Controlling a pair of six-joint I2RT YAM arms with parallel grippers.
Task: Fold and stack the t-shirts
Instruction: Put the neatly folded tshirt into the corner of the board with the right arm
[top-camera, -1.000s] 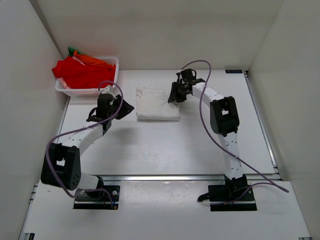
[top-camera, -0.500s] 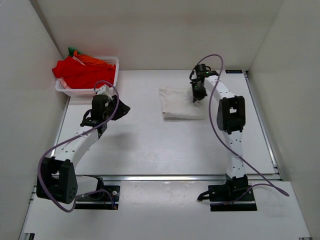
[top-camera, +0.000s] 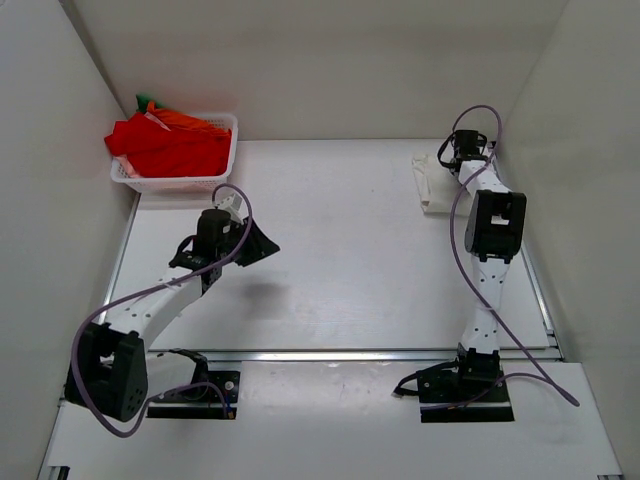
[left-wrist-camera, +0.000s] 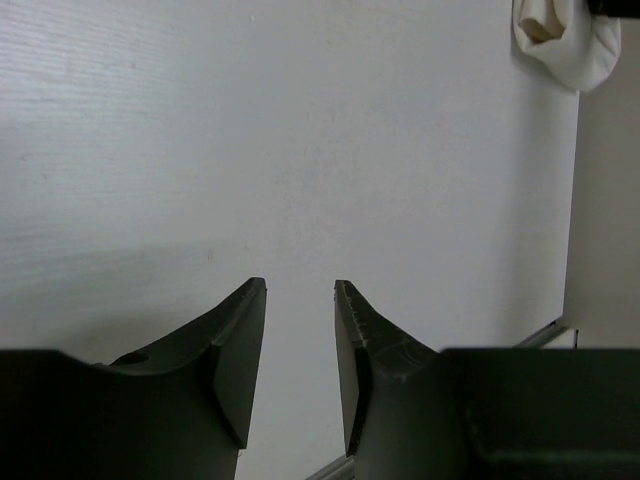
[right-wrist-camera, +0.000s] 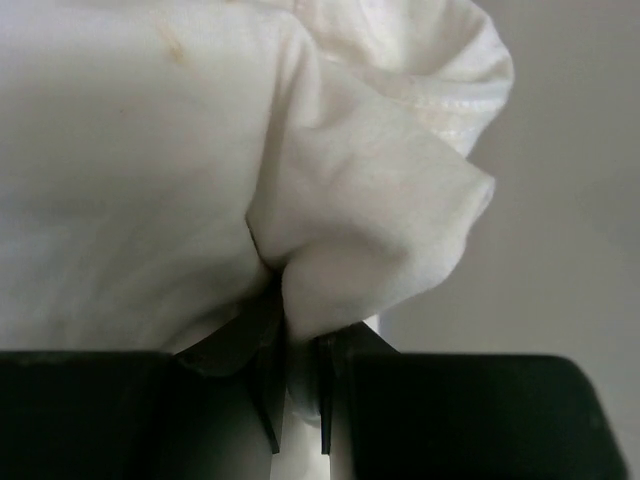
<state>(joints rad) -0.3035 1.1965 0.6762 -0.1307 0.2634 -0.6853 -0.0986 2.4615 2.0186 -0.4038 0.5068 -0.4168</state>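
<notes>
Right pincer (right-wrist-camera: 298, 352) is clamping the white t-shirt (right-wrist-camera: 150, 150) near the surface's (top-camera: 350, 230) far-right corner; left pincer (left-wrist-camera: 300, 290) is hovering parted, empty.

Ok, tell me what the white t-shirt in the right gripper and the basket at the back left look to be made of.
The white t-shirt: soft, matte cloth, probably a cotton knit. It bunches into rounded folds, and a stitched hem shows at its edge.
The basket: rigid white plastic by the look, with a smooth finish. Its wall is a lattice of small openings and keeps its shape under the shirts heaped in it, though it is too small to be sure.
</notes>
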